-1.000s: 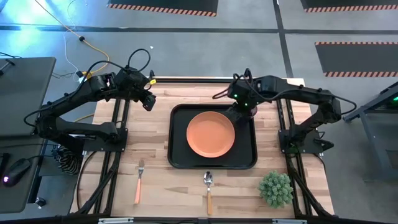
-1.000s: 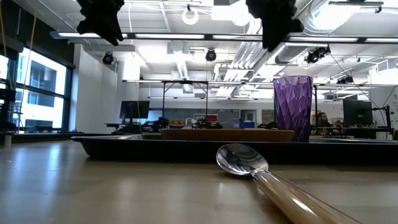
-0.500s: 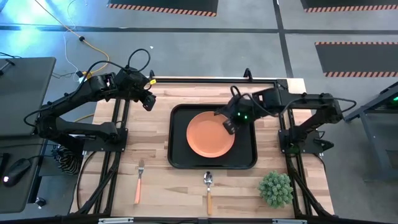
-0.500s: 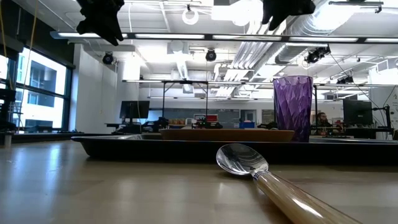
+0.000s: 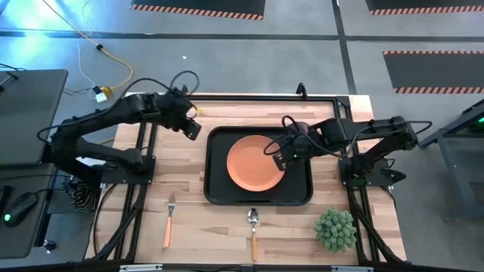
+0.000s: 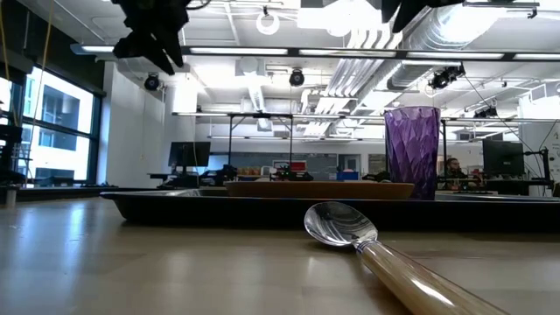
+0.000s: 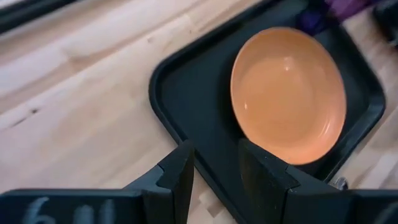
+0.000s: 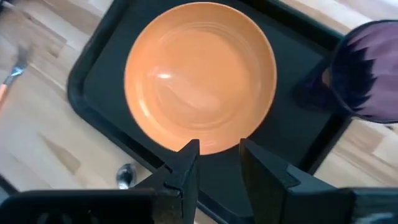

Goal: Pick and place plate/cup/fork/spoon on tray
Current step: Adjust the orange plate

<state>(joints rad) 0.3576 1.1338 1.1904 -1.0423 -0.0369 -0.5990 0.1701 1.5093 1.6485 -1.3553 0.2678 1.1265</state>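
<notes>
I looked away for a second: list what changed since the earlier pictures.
The right end effector, empty and open, swung from above the cup out over the plate. The left end effector shifted toward the tray. Cup, plate, tray, fork and spoon stayed put.

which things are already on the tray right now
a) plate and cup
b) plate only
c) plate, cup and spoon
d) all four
a: the orange plate lies inside the black tray with the purple cup standing in a corner beside it, while the spoon and fork lie on the bare wooden table in front of the tray.
</notes>
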